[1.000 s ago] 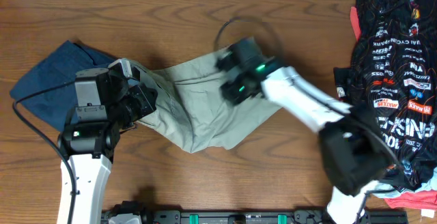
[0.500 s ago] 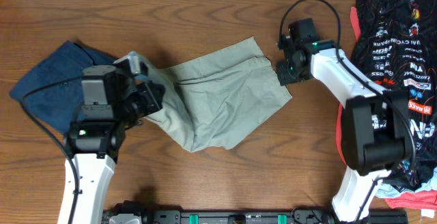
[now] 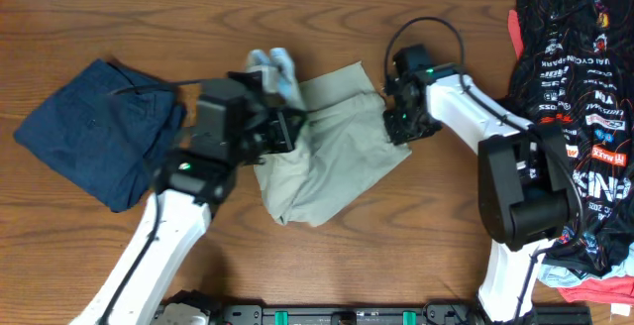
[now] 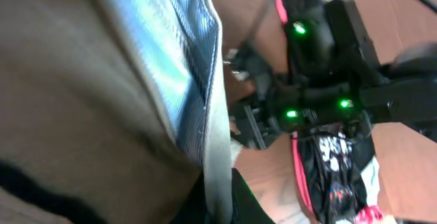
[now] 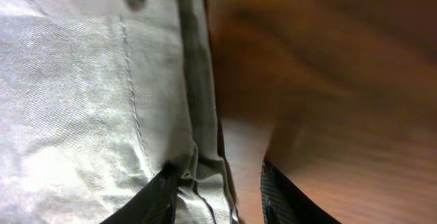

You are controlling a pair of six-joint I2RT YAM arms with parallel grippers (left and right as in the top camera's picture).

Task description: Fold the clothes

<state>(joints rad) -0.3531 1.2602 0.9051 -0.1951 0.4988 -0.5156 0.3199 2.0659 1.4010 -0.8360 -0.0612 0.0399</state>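
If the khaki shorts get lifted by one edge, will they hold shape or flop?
Probably floppy: the khaki shorts bunch and fold over where the left gripper holds one end up. Pushed, they would likely wrinkle rather than slide whole; creases run across the part lying on the table.

You have a brown wooden table (image 3: 297, 28), grain showing, spreading under and beyond the right fingers (image 5: 280, 200); the light is even, shadows soft.

Black jersey (image 3: 582, 77): white/red logo print, mostly too small/blurred to read; large white 'KING' legible.
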